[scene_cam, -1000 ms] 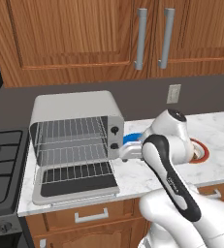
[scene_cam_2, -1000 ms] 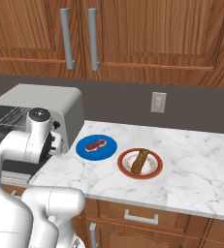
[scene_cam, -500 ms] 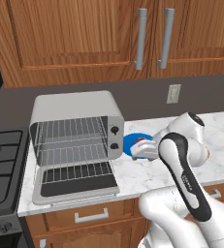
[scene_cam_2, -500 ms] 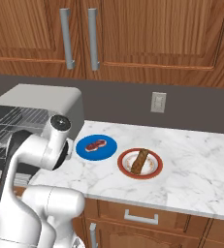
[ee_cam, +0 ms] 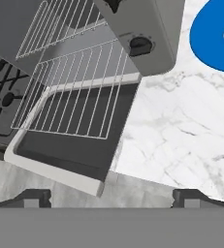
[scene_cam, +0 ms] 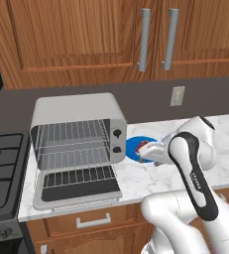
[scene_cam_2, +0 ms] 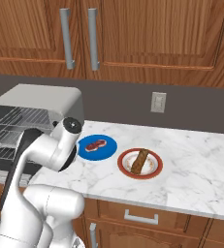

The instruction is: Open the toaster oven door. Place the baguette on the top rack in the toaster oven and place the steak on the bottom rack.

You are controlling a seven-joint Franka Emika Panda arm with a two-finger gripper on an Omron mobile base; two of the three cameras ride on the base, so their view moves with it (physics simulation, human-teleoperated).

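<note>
Toaster oven (scene_cam: 79,130): light grey box at the left end of the marble counter (scene_cam_2: 191,169), just beside the black stove (scene_cam: 2,168); two black knobs on its right front panel.
Toaster oven door (scene_cam: 79,191): folded down flat toward the counter's front edge, dark glass facing up.
Top rack (scene_cam: 71,134): silver wire grid in the upper part of the open cavity, bare.
Bottom rack (scene_cam: 76,158): wire grid below it; in the hand view it reaches out over the lowered door; bare.
Steak (scene_cam_2: 97,144): red slab lying on a blue plate (scene_cam_2: 107,149), just right of the oven, toward the middle of the counter.
Baguette (scene_cam_2: 139,161): brown stick lying across a red-rimmed plate (scene_cam_2: 125,167), just right of the blue plate and nearer the front edge.
Gripper (scene_cam: 146,150): fingers spread wide, pinching nothing; it hangs over the blue plate's near side in the left base view. In the hand view the fingertips (ee_cam: 33,197) sit at the bottom, apart, with grey floor and the door's corner between them.
Arm: white, bent over the counter's front edge between oven and plates.
Backdrop: wooden cabinets (scene_cam_2: 147,34) above, a wall outlet (scene_cam_2: 157,102) on the dark backsplash.
</note>
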